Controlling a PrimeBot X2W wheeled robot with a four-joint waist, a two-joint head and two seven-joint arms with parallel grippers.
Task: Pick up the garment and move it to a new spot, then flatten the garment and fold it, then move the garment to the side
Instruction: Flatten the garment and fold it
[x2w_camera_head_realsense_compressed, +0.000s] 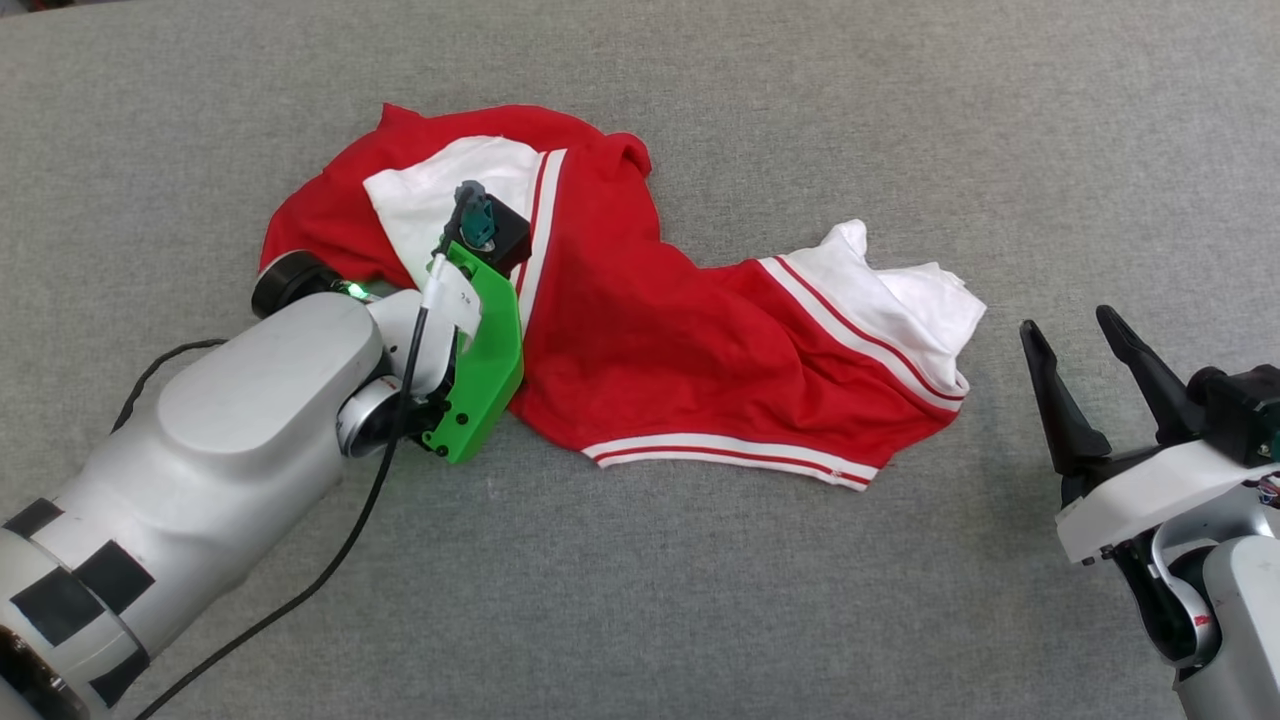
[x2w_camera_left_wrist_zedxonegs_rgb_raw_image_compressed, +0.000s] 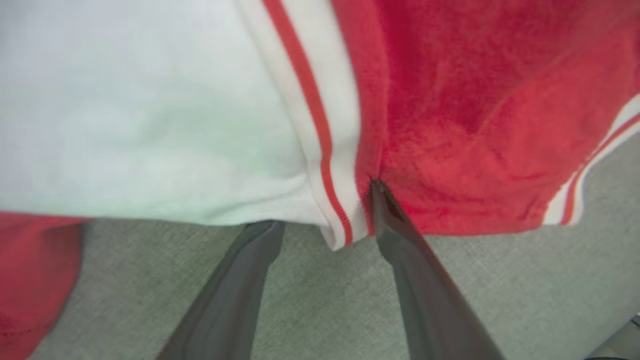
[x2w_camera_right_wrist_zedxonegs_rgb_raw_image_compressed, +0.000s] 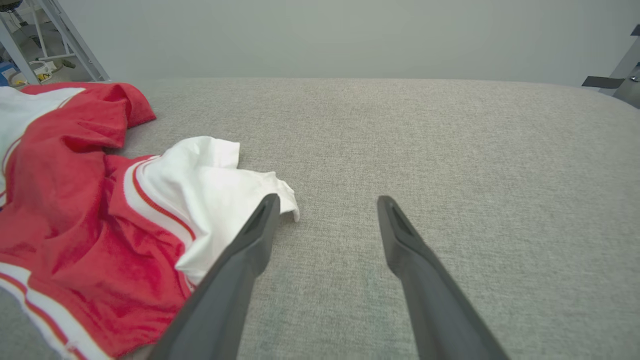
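The garment (x2w_camera_head_realsense_compressed: 640, 330) is found crumpled mid-bench (x2w_camera_head_realsense_compressed: 700, 600), with its long axis run from far left to near right and one white sleeve at each end. The left claw (x2w_camera_left_wrist_zedxonegs_rgb_raw_image_compressed: 324, 207) is set at the garment's left end, jaws spread wide and nothing pinched yet, with the striped trim (x2w_camera_left_wrist_zedxonegs_rgb_raw_image_compressed: 325, 165) of the left sleeve (x2w_camera_left_wrist_zedxonegs_rgb_raw_image_compressed: 150, 100) lying between the tips, so the lift is judged to be this arm's. The right claw (x2w_camera_head_realsense_compressed: 1070, 322) is held wide open and empty just right of the right sleeve (x2w_camera_head_realsense_compressed: 900, 290), apart from the cloth.
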